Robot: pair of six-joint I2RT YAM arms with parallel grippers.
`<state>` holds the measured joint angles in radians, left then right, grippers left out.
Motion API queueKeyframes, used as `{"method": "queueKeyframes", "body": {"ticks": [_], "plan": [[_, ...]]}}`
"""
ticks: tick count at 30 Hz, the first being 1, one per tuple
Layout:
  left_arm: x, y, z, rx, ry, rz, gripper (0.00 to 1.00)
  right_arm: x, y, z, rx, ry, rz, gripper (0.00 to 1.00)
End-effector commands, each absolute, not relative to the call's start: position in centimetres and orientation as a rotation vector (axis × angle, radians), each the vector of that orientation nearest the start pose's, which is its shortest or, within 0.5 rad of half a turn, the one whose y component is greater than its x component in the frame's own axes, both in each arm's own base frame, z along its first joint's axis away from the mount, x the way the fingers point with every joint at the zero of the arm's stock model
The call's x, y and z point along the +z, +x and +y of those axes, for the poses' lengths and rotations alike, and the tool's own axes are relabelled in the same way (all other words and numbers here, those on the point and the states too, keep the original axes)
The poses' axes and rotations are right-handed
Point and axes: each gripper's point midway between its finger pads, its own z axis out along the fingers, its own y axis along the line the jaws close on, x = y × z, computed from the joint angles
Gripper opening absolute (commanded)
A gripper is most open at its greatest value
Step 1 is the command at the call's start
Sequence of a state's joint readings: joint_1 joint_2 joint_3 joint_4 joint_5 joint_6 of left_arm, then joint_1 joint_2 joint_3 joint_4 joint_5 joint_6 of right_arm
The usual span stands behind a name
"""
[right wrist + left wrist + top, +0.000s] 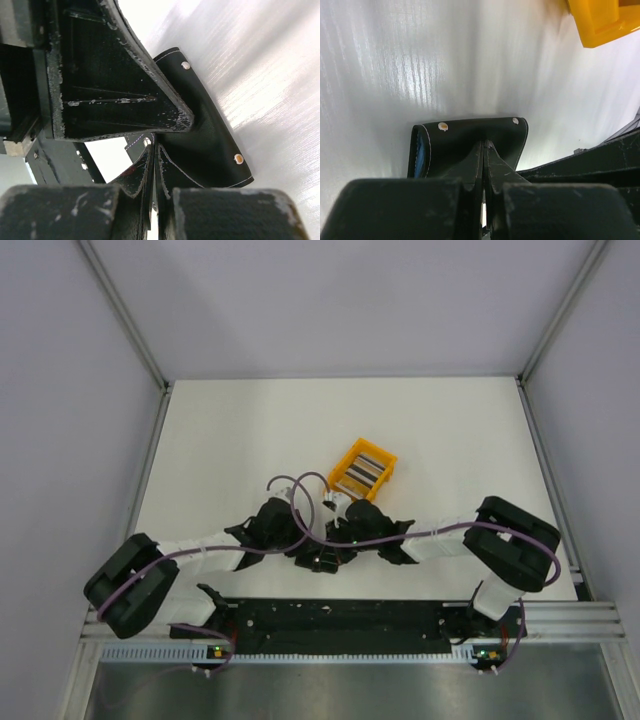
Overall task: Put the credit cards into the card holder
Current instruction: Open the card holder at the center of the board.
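The black card holder (465, 137) lies low over the white table, with two metal snaps and a pale blue inside showing at its left edge. My left gripper (485, 146) is shut on its upper flap. My right gripper (155, 147) is shut on another flap of the same card holder (210, 135), from the opposite side. In the top view the left gripper (303, 543) and the right gripper (345, 540) meet tip to tip, and the holder is mostly hidden between them. The credit cards (365, 469) stand edge-on as grey and dark stripes in the orange bin.
The orange bin (343, 462) stands just beyond the grippers, a little right of centre; its corner shows in the left wrist view (600, 25). Metal posts and grey walls ring the white table (230, 440). A black rail (340, 618) runs along the near edge.
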<state>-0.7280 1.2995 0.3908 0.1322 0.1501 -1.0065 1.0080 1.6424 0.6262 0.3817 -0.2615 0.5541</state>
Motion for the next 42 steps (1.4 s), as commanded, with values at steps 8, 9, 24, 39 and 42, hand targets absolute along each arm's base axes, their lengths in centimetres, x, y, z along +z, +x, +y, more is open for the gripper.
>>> {"method": "queueKeyframes", "body": {"ticks": [8,9,24,39,42], "plan": [[-4.0,15.0,-21.0,-0.683,-0.453,2.764,0.0,9.6,14.5,39.9,1.189,-0.839,1.993,0.0],[-4.2,15.0,-21.0,-0.681,-0.46,2.771,0.0,10.0,14.4,40.0,1.196,-0.845,1.982,0.0],[-5.1,14.5,-20.9,-0.659,-0.486,2.802,0.0,9.2,11.1,40.4,1.309,-0.989,1.978,0.0],[3.3,18.5,-22.4,-0.727,-0.297,2.59,0.43,9.2,7.9,35.2,1.412,-0.833,2.081,0.46],[5.6,19.2,-22.9,-0.737,-0.23,2.559,0.45,8.9,9.1,34.5,1.335,-0.717,2.139,0.46]]}}
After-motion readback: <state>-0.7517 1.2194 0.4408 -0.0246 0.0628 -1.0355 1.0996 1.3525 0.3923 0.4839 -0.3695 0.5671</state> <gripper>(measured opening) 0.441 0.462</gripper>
